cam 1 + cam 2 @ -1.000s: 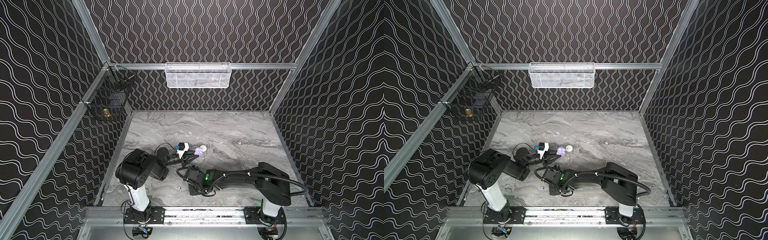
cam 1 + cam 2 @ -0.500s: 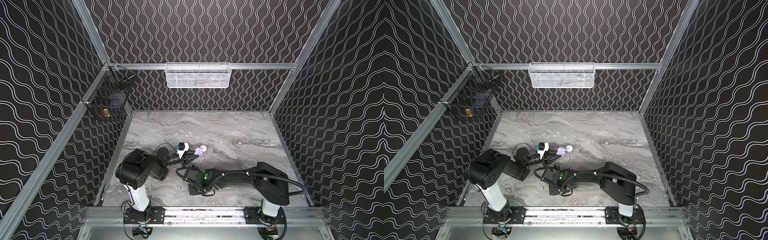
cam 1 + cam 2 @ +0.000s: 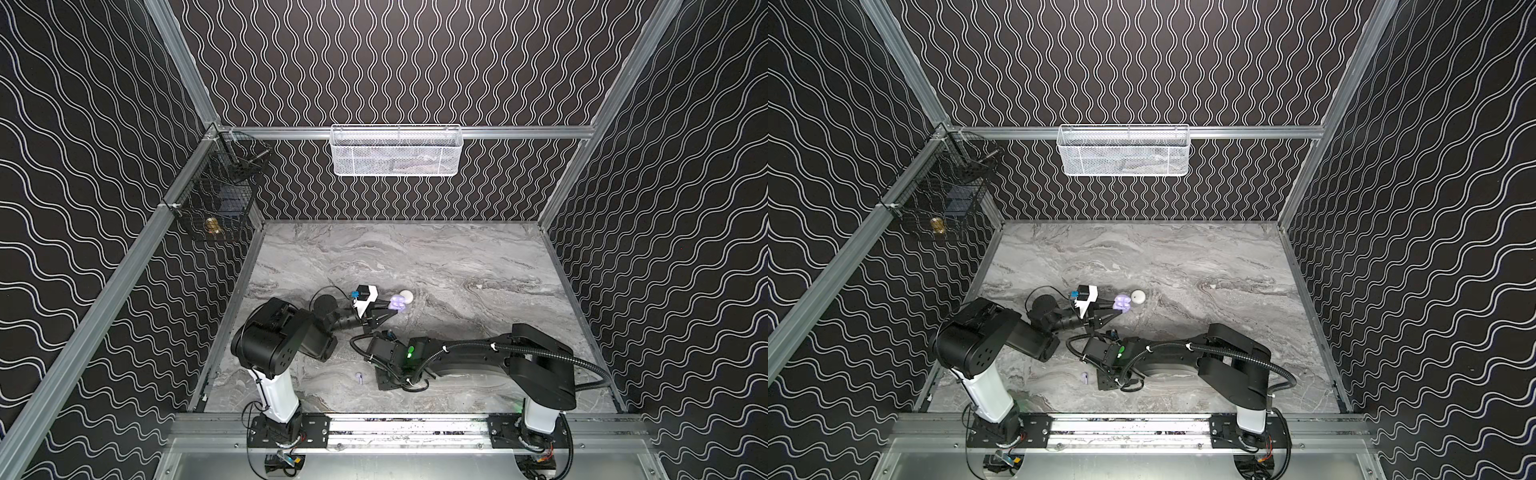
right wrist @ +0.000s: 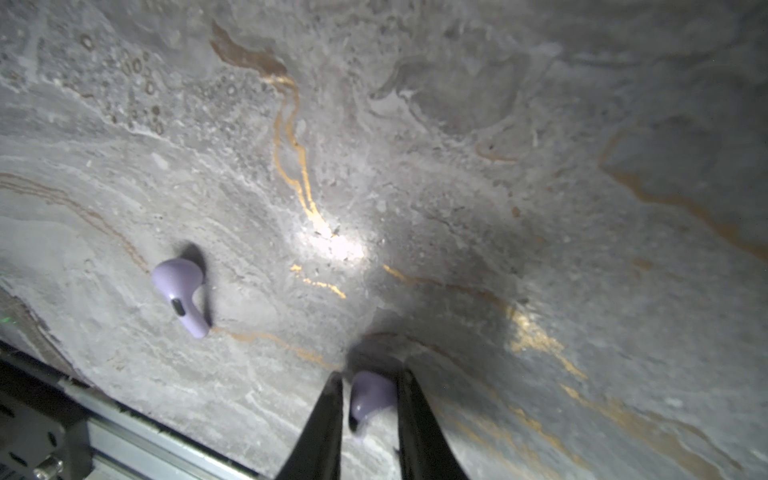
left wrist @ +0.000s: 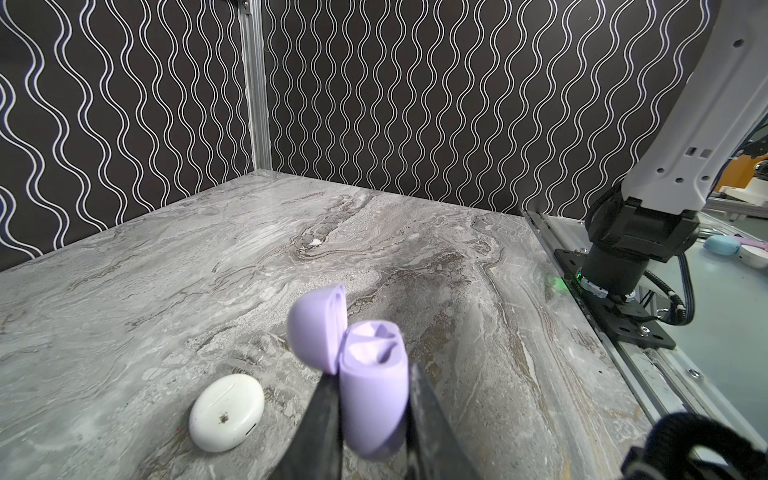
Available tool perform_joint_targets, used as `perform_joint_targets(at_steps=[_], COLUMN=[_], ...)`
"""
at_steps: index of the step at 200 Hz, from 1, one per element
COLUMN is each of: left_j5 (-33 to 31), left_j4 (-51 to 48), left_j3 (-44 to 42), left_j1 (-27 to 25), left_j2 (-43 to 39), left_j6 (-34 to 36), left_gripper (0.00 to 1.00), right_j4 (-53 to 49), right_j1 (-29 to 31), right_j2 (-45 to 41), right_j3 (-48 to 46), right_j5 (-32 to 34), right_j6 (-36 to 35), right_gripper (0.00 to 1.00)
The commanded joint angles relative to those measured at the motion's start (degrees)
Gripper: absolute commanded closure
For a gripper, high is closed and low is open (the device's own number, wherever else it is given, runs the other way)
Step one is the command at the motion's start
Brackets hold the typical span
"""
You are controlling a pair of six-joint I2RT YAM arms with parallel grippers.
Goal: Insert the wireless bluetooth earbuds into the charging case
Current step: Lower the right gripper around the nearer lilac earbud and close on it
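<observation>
My left gripper [image 5: 372, 419] is shut on a lavender charging case [image 5: 372, 395], held above the table with its lid [image 5: 316, 324] hinged open; both top views show the case [image 3: 397, 303] [image 3: 1122, 302]. Just beyond it a closed white case [image 5: 226, 411] [image 3: 406, 296] lies on the table. My right gripper [image 4: 370, 380] points down at the marble near the front, shut on a lavender earbud [image 4: 371, 397] whose stem tip is at the surface. A second lavender earbud [image 4: 183, 297] [image 3: 358, 376] [image 3: 1085, 377] lies loose beside it.
A white mesh basket [image 3: 397, 151] hangs on the back wall. A black wire basket [image 3: 216, 203] hangs on the left wall. An aluminium rail [image 3: 395, 424] runs along the front edge, close to the right gripper. The right arm's base [image 5: 623, 249] stands beside that rail.
No clear change shows in the top views. Both arms stay where they were, and the lavender case stays in the left gripper.
</observation>
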Motion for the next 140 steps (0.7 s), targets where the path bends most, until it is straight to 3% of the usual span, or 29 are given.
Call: perform_joint_targets(at_steps=[1, 140], left_j5=[0.18, 0.27], left_j4=[1.92, 1.92], left_j3=[0.42, 0.69], left_j1=[0.10, 0.17], left_j2=[0.01, 0.19], left_j6=[-0.65, -1.00], left_gripper=[0.79, 0.79], right_j4=[-1.52, -5.80], right_j1=[0.01, 1.62], right_j2=[0.83, 2.02], right_j3=[0.61, 3.38], right_j5=[0.78, 2.29], right_j6=[-0.03, -3.22], right_gripper=[0.75, 0.71])
